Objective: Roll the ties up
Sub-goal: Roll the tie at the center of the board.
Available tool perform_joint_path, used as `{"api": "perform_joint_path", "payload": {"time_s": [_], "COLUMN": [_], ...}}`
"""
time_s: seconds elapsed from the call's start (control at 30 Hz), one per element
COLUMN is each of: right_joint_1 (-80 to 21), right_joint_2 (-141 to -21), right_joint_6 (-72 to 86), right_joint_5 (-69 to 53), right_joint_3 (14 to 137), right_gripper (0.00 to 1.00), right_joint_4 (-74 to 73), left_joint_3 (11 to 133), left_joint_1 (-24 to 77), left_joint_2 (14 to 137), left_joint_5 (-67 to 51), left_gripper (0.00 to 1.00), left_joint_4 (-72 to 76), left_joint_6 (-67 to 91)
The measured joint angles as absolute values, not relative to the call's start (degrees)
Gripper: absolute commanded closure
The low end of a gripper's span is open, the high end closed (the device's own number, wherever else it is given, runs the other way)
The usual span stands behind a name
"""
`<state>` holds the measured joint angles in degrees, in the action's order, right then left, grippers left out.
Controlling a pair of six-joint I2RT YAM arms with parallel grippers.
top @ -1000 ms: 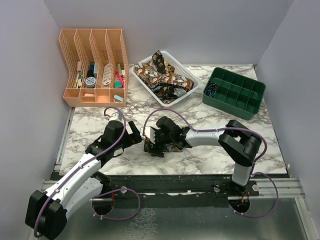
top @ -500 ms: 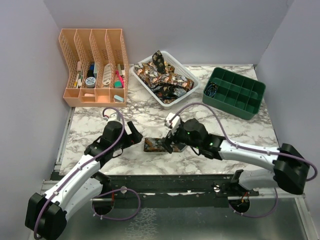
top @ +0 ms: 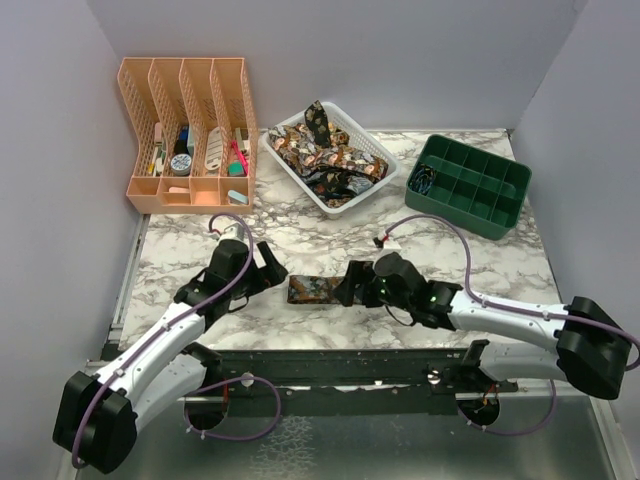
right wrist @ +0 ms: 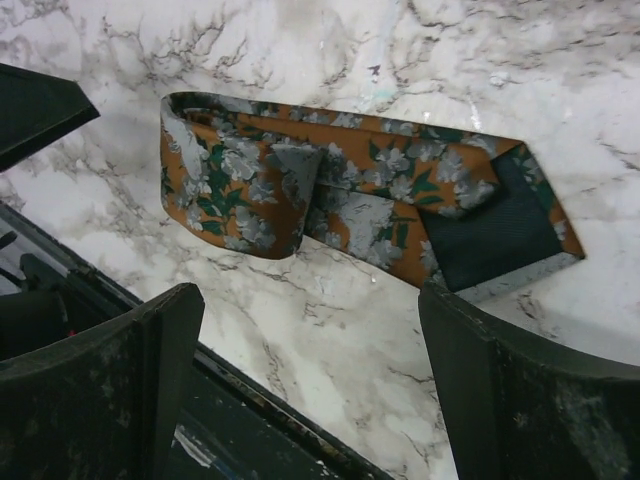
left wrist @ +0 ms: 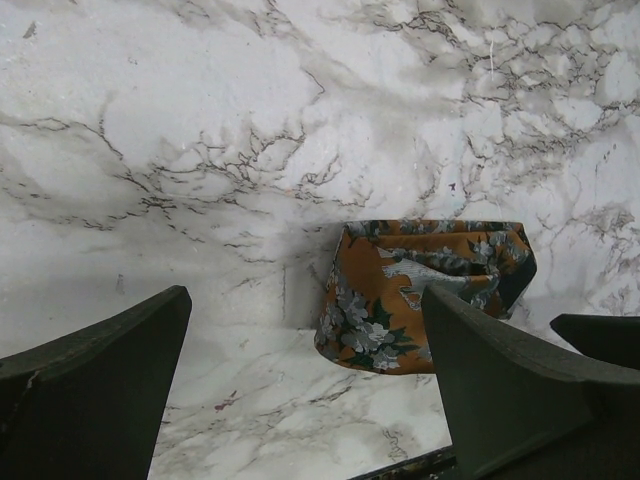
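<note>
Both arms stretched low, left claw (top: 272,268) and right claw (top: 346,288) wide open, flanking folded tie (top: 312,291)

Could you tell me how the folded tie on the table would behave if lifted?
The folded tie is soft fabric, loosely looped at one end, so it would probably sag and unfold. Its dark-lined tip lies flat and loose, so a push would likely slide or unroll it.
</note>
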<state>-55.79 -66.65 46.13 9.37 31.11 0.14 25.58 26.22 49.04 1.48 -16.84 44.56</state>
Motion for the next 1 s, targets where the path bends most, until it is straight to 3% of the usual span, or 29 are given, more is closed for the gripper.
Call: {"api": "perform_joint_path", "payload": {"time_s": [0.37,0.73,1.0], "right_joint_1": [-55.8,-55.8,-55.1], "right_joint_2": [-81.8,-86.1,-86.3], "right_joint_6": [48.8,47.8,46.4], "right_joint_5": [7.7,6.8,6.9], "right_joint_3": [41.8,44.1,44.8], "right_gripper": [0.18,0.34,0.35], "right_joint_4": [-1.8,-3.4,-4.1], "left_joint_3": [25.8,25.8,25.8], "left_joint_1": [26.2,26.2,26.2], "left_joint_2": [51.3,51.0,53.7], "left_joint_5": [-2.7,-5.8,-10.7], "left_gripper": [0.01,0.01,0.01], "left_joint_4": [-17.2,-18.1,-15.0], "left_joint_6": [43.0,41.1,39.7]}}
